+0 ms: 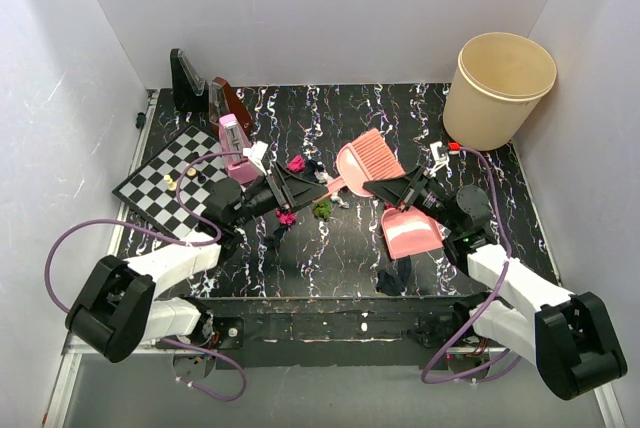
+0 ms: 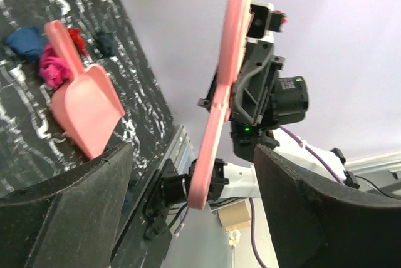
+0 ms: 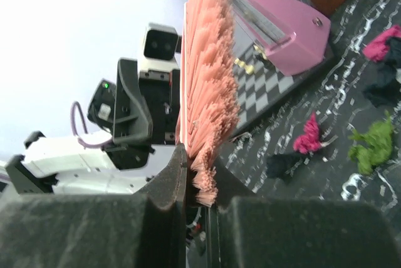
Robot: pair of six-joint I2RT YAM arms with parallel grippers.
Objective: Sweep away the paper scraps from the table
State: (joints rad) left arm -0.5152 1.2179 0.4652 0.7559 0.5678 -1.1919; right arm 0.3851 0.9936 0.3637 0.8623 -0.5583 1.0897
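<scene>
Paper scraps [image 1: 323,209] lie loose over the mid tabletop [image 1: 340,253]. Green + magenta wads sit just ahead of the left arm, more magenta and dark ones farther back, and one dark wad near the front edge. The left wrist view shows a few more beside the dustpan [image 1: 412,233] handle. None sits in the pan yet.

Step in hand, as I read it: brush [image 1: 372,160] handover, right to left, held up off the tabletop betw. the two arms. To do it well, bring the left claw [image 2: 193,155] straight in along the handle line, no sideways drift, so neither finger snags the handle end. Right arm shd wait till the left claw has gripped the handle before letting go. Grip looks to sit on the head, w/ bristles running betw. the pads, so it may flex. Sweep w/ light pressure, short strokes toward the pan mouth.

Pose: both arms reach inward from the near corners, wrists meeting about mid-tabletop, each cam facing the other arm. The left claw jaws stand wide apart either side of the handle end, no contact visible. The right claw [image 3: 199,181] is clamped tight on the brush, which stands edge-on to both wrist cams.
</scene>
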